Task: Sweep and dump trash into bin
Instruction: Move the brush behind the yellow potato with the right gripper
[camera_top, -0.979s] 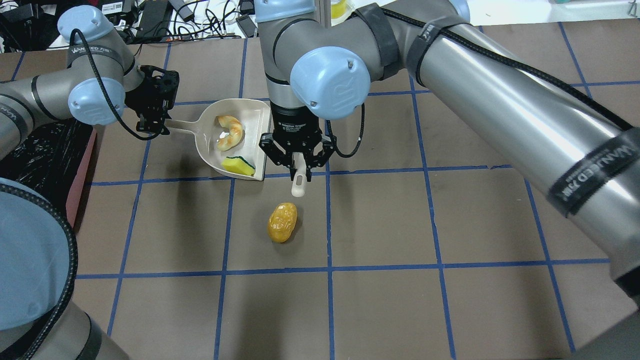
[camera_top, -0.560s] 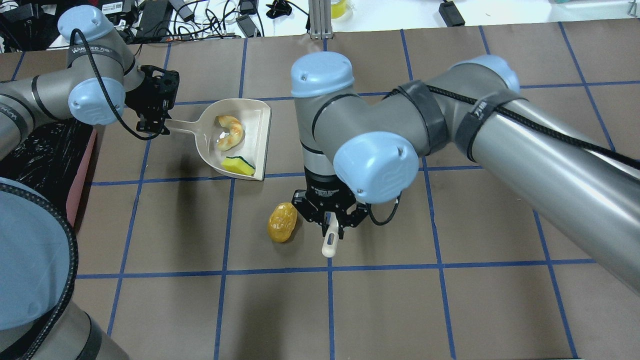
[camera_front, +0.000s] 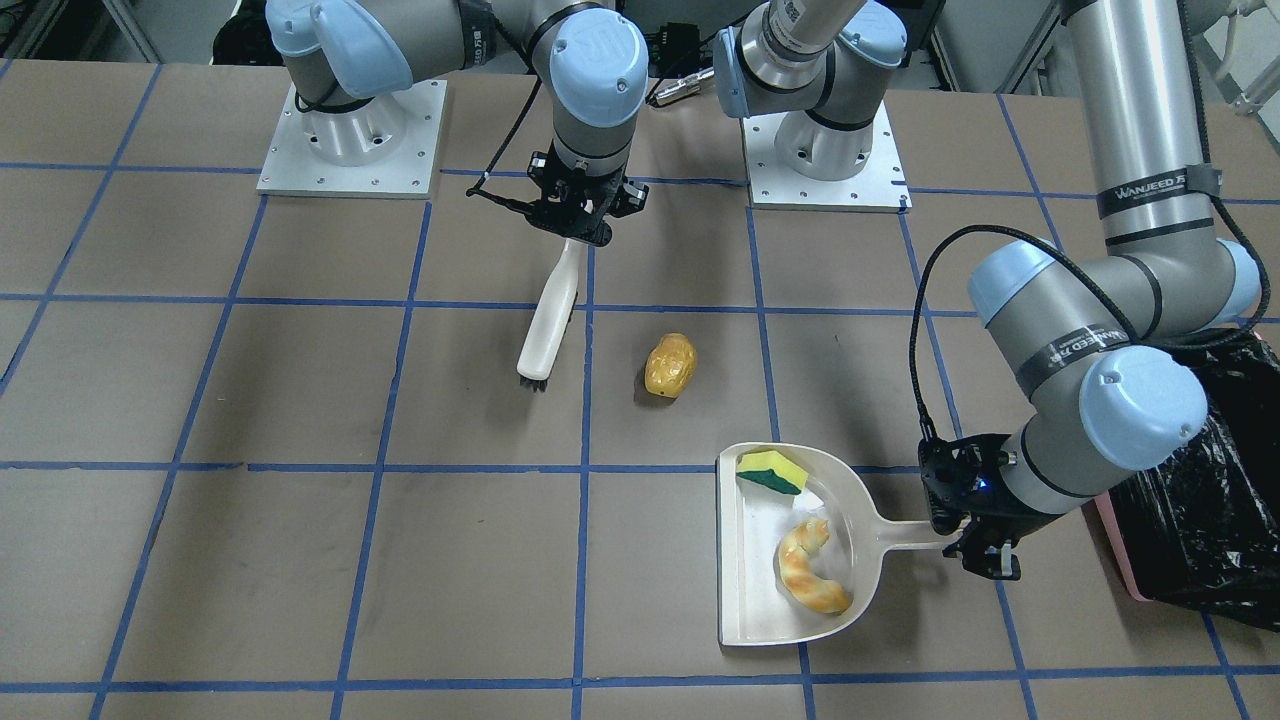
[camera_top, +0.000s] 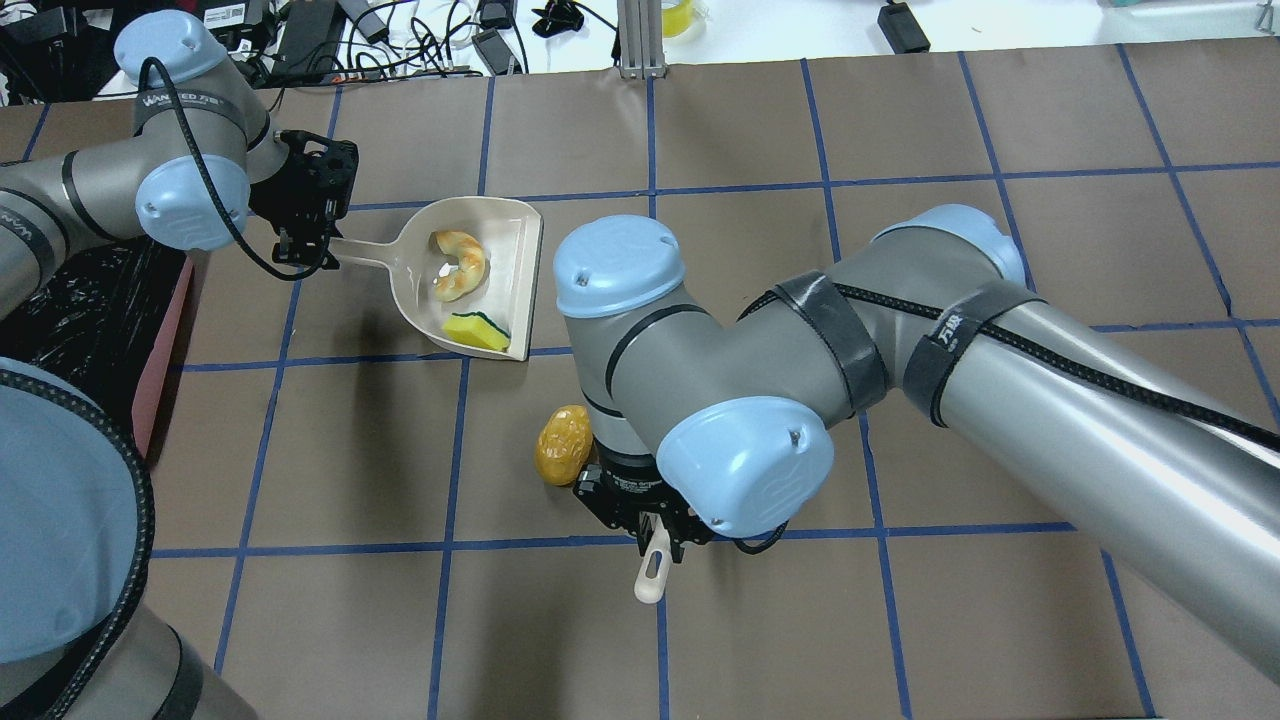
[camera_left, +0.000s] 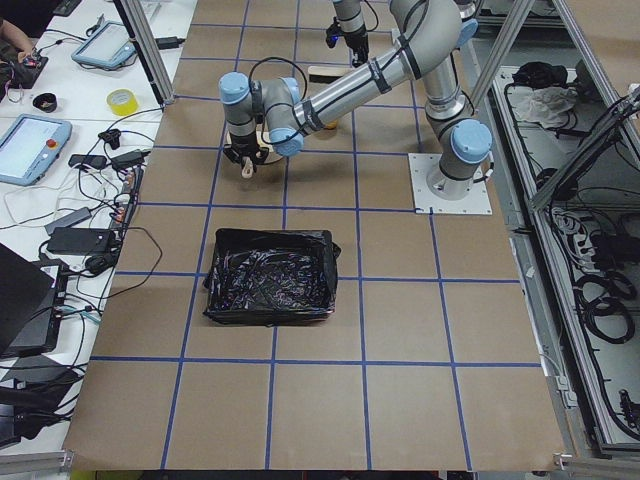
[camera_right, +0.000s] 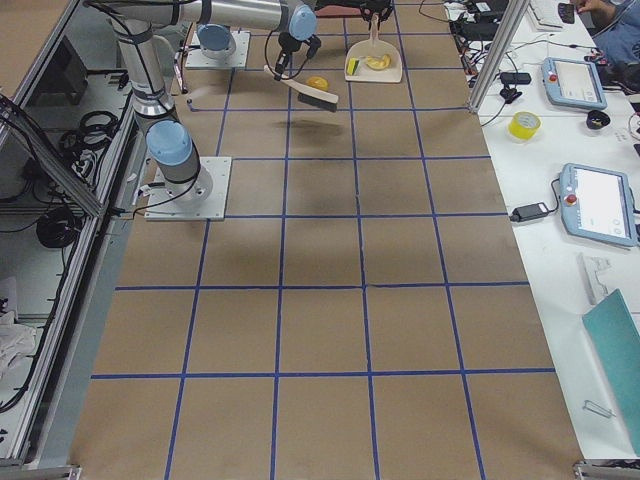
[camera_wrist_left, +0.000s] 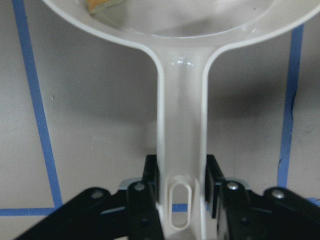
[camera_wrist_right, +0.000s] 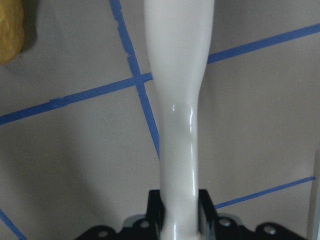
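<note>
Progress is standing at two pieces out of three, judging by how things are lying. Closest to the robot's base, the right tool (camera_front: 578, 212) is clamping the handle of the off-white brush (camera_front: 550, 315). The bristled head is pointing away from the base and, in the side view, seems to be hanging just off the counter (camera_front: 300, 420). Next out, the golden-brown potato-like piece (camera_front: 670, 365) is sitting alone on the counter, just to the robot's left of the brush head and not touching it; it is not yet swept up. Farther out, the dustpan (camera_front: 740, 600) is resting on the counter with its open edge facing the robot's right. It is carrying the yellow sponge (camera_front: 770, 470) in its nearer corner and the croissant-like bread (camera_front: 812, 578) deeper inside. The left tool (camera_front: 950, 545) is pinching the end of the dustpan's handle, both fingers pressing its sides in the wrist view. At the robot's far left, the bin (camera_front: 1185, 520) with its black liner is standing apart from the dustpan, with no trash showing in it. What is remaining appears to be brushing the potato piece into the dustpan, then lifting and tipping the whole load into the bin.
</note>
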